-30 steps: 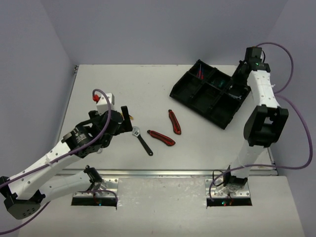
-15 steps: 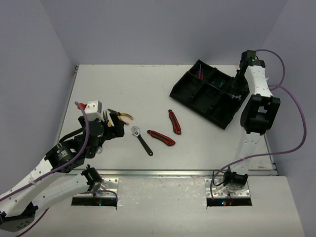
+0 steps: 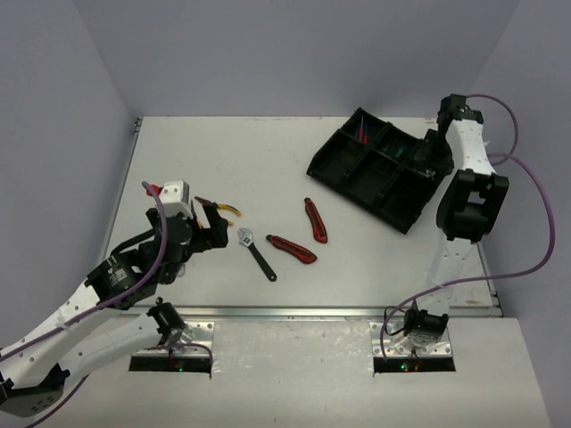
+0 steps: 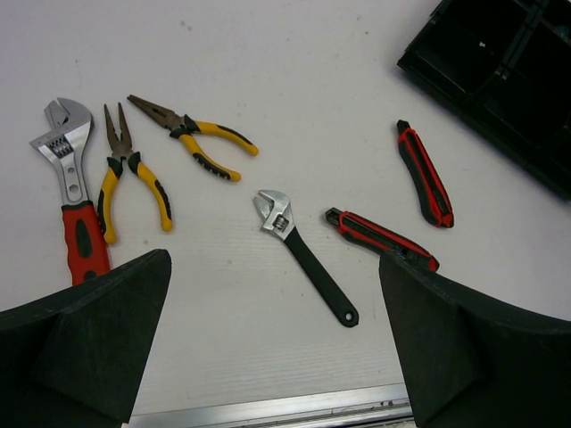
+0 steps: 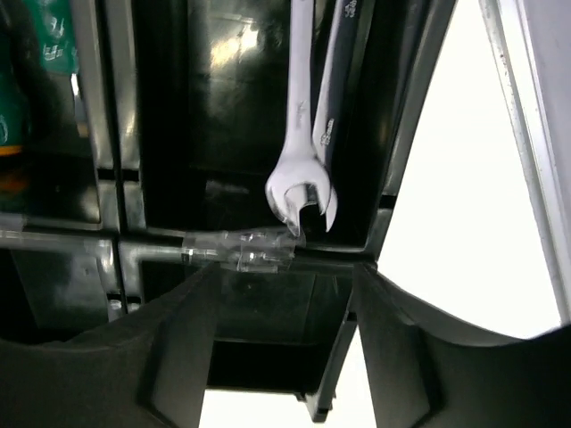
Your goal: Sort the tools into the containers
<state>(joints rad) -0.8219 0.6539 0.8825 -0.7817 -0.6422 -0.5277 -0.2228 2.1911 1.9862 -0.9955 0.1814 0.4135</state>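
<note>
Left end effector (image 3: pixel 211 225) hovering spread wide beside yellow-handled pliers (image 4: pixel 185 127), right end effector (image 5: pixel 281 299) hovering parted over silver wrenches (image 5: pixel 302 134) lying in tray (image 3: pixel 352 198)

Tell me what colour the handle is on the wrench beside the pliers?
Red with black, on the wrench; clearest in the left wrist view.
</note>
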